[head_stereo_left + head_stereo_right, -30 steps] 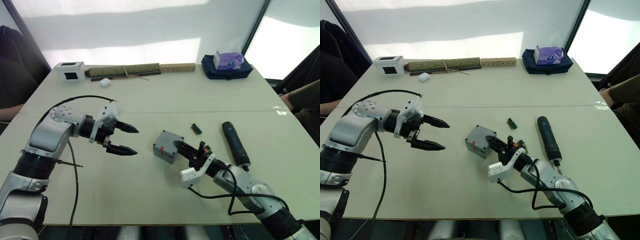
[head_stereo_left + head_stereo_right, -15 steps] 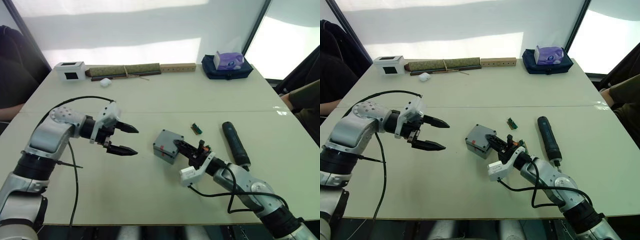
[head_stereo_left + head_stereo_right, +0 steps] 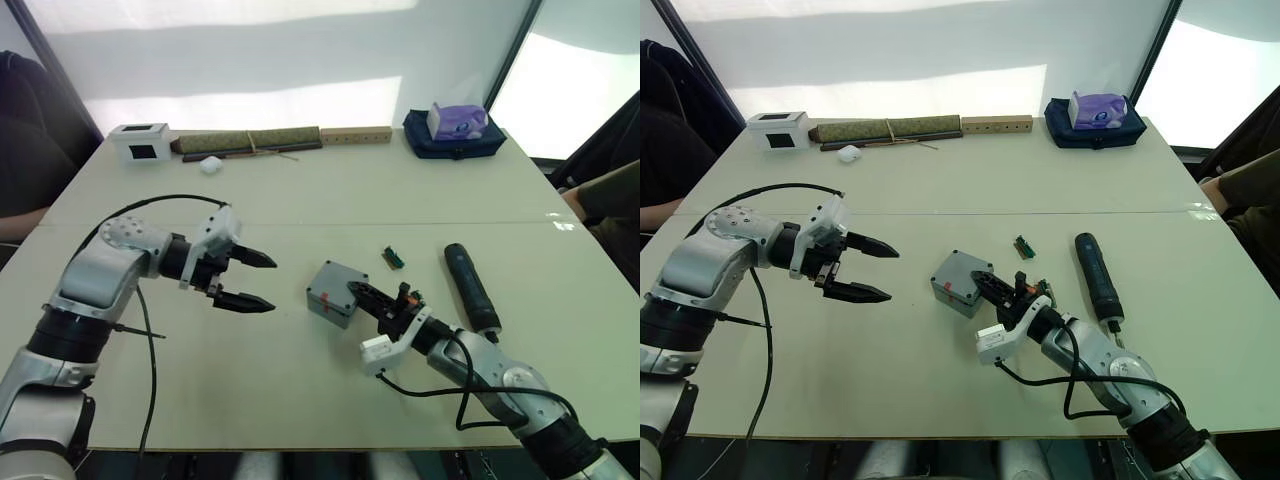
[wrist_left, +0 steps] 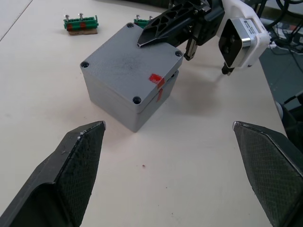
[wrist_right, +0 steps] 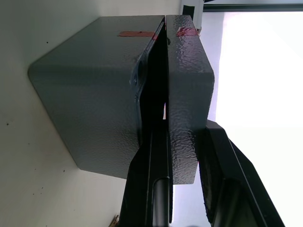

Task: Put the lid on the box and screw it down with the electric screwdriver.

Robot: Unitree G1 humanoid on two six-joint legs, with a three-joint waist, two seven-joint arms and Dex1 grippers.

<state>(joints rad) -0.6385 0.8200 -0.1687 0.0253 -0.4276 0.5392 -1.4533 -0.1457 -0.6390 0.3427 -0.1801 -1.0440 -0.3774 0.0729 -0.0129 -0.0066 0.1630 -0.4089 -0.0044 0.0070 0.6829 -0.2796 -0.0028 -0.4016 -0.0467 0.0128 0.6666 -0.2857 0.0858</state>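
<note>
Beige table [image 3: 300,190] (bright white backdrop [image 3: 300,60] behind).

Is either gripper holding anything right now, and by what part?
The right gripper pinches the lid by its edge, one finger under it, one on top. The left gripper is open and holds nothing.

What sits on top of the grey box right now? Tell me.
The lid lies on the box, pinched at one edge by the right gripper: one finger above, the other in the seam. The box's inside is covered.
</note>
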